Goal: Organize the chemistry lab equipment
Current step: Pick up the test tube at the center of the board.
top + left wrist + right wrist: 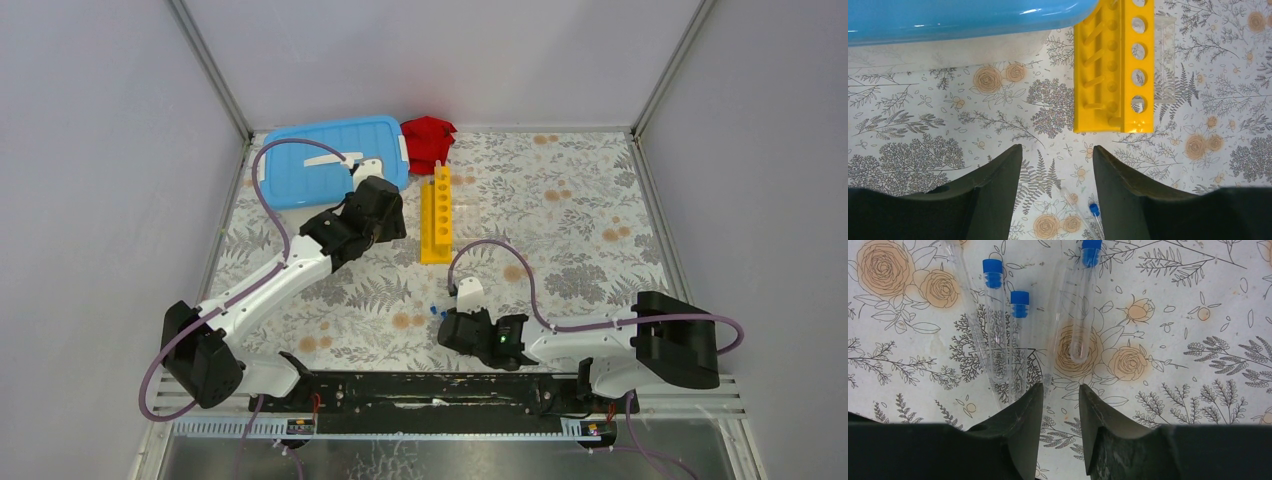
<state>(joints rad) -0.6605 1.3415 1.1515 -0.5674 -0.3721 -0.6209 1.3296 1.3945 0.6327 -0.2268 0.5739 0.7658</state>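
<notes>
- Jaws of the left gripper [1057, 150] stand well apart with floral cloth and two loose tubes showing between them; nothing held.
- Left arm reaches far forward. In the top view its wrist sits over the near right corner of the white blue-lidded tub [300, 160] and hides that corner.
- Tub sits at the back left of the table [580, 230], lid on. Left wrist view shows a pale wall under the blue rim.
- Red cloth [428, 140] is bunched at the back edge, touching the tub's right end.
- Long yellow holed rack [436, 220] lies just right of the tub, its long axis running front to back. Holes empty where visible, save for a clear tube at the back end.
- Clear tube holder [1165, 65] sits against the rack's far side, hard to make out against the pattern.
- Bare cloth lies between the left jaws and the rack's near end. One small clear blue-capped tube [1094, 209] lies low in the left wrist view, beside one dark finger.
- Tubes lie loose on the cloth in front of the rack, at the tip of the right gripper [1060, 387].
- Right wrist view shows two tubes side by side, touching [993, 266] [1019, 296], and a third set apart to the right [1091, 252]. A fainter clear tube slants at far left, cap not seen.
- Right jaws are narrowed to a slim gap with cloth showing through; nothing clamped.
- The finger on that view's left covers the lower ends of the paired tubes. The third tube's rounded end stops short of the gap.
</notes>
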